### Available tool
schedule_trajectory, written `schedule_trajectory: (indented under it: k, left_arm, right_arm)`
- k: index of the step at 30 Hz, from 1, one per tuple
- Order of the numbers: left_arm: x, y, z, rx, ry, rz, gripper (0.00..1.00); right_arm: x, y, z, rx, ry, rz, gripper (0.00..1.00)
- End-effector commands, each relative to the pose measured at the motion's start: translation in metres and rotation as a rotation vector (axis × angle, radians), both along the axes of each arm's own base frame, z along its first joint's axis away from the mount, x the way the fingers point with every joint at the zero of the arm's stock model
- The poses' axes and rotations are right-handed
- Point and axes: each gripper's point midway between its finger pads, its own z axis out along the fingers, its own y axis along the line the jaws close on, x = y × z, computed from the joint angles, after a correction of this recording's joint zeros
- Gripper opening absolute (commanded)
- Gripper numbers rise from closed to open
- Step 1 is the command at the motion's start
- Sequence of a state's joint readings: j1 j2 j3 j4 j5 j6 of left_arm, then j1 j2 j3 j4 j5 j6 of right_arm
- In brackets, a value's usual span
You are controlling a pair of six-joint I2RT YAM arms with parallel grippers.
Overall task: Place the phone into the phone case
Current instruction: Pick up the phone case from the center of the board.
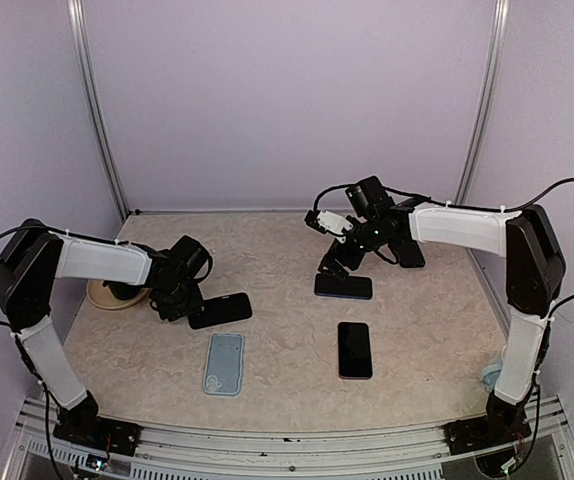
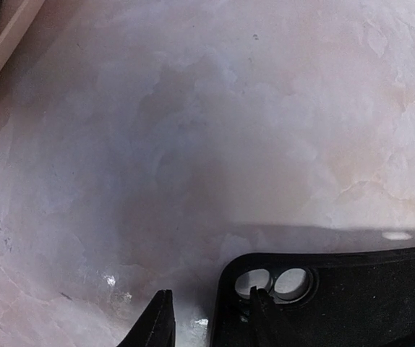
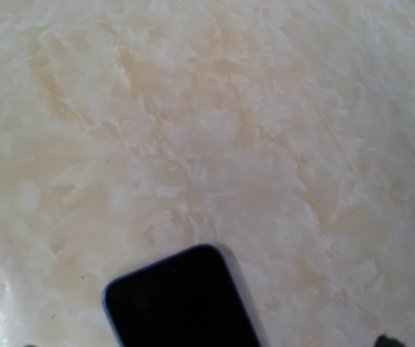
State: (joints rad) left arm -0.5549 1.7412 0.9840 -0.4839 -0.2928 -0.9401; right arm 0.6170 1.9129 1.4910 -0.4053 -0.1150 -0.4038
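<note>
Our left pincer [image 2: 209,307] straddles the end wall of the black case [image 2: 352,289], its jaws partly closed and not yet clamping. Our right pincer [image 1: 337,262] hangs wide open, with the blue-edged phone [image 3: 182,300] on the table below its tips.

Robot lab cell, plain lilac walls [image 1: 287,100], alu frame posts [image 1: 100,120], marble-look tabletop [image 1: 417,330]

Beige marbled tabletop [image 1: 417,330]. Lying on it:
- black slab phone [image 1: 355,350], right of centre
- pale blue rectangular phone case [image 1: 224,363], to its left, well apart
- blue-edged dark phone [image 1: 344,286], further back
- black phone case [image 1: 229,310], at left
- tan round dish [image 1: 107,300], far left
</note>
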Motion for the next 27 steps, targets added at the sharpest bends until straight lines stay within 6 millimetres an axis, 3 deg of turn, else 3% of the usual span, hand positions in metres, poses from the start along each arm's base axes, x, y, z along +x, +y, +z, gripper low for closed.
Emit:
schedule_trajectory:
  k: [1,9,15,27]
  left_arm:
    - [-0.001,0.006,-0.011,0.023,0.014,0.006,0.33]
    - [0.000,0.006,-0.017,0.027,0.014,0.004,0.01]
    - [0.013,-0.003,-0.008,0.010,-0.022,-0.032,0.00]
    - [0.064,-0.069,0.035,-0.116,-0.172,-0.362,0.00]
  right_arm:
    - [-0.004,0.003,0.010,0.009,-0.024,0.015,1.00]
    - [-0.005,0.002,0.011,0.003,-0.021,0.015,1.00]
    - [-0.009,-0.003,0.010,-0.029,-0.035,0.039,1.00]
    - [-0.027,-0.037,-0.024,-0.130,0.076,0.161,1.00]
